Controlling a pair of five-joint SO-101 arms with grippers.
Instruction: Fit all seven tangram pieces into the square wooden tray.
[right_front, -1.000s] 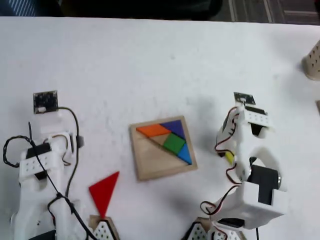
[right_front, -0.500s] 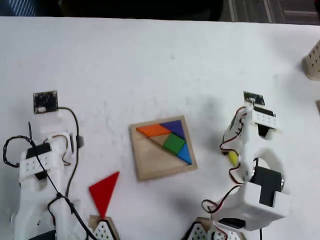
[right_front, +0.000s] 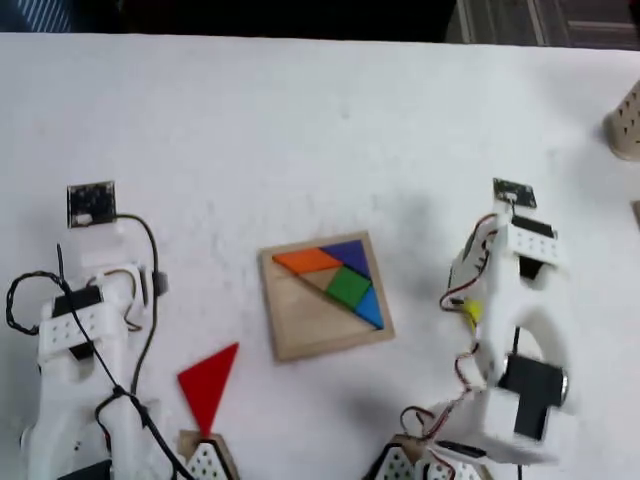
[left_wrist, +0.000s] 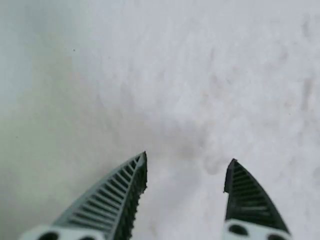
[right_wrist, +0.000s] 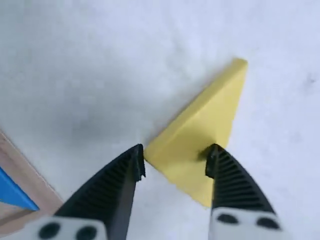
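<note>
The square wooden tray (right_front: 300, 325) lies mid-table holding orange (right_front: 306, 260), purple (right_front: 349, 252), green (right_front: 348, 287) and blue (right_front: 369, 307) pieces along its far-right half. A red triangle (right_front: 208, 385) lies on the table left of the tray's near corner. A yellow triangle (right_wrist: 202, 127) lies flat to the right of the tray, partly under the right arm (right_front: 510, 300). My right gripper (right_wrist: 176, 152) is open, its fingers straddling one corner of the yellow triangle. My left gripper (left_wrist: 187, 167) hangs open over bare white table.
The left arm (right_front: 85, 330) stands at the table's left, well away from the tray. A beige perforated object (right_front: 625, 125) sits at the far right edge. The tray's corner (right_wrist: 25, 205) lies close to the right gripper.
The right arm has shifted to the right and slightly away from the tray. The left arm, tray and red triangle have stayed put.
</note>
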